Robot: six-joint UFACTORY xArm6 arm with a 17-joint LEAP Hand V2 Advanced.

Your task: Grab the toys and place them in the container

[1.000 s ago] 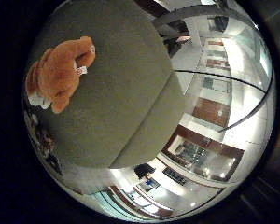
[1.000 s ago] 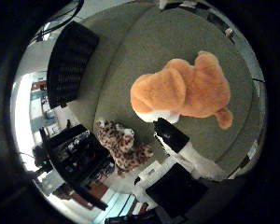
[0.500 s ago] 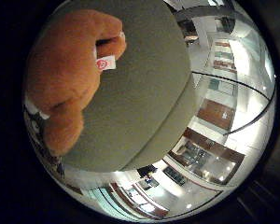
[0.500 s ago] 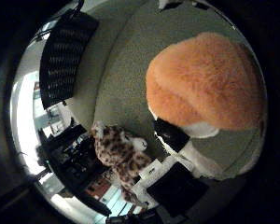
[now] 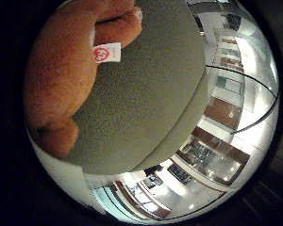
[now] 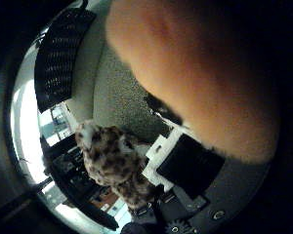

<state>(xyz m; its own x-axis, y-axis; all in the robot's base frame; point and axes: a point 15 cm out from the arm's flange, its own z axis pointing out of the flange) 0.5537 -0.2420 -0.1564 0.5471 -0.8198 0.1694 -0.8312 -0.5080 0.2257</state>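
Observation:
An orange plush toy [image 6: 210,73] with a white tag [image 5: 106,52] lies on a grey-green padded surface [image 5: 146,94]. It fills much of both palm views, so it is very close under my hand [image 6: 185,168]. Only a white and black part of the hand shows beside the toy, and no fingers curl round it. A leopard-spotted plush toy [image 6: 112,161] lies at the edge of the same surface, beside that part of the hand. A black mesh container [image 6: 58,53] stands on the surface, near its edge, away from both toys.
The padded surface ends in a rounded edge [image 5: 179,136], with a white floor and glass-walled rooms [image 5: 217,150] beyond it. Dark shelving [image 6: 68,170] stands behind the spotted toy.
The palm has come down close to the orange toy, which has grown from a small shape to filling much of both views. The toys themselves have not moved.

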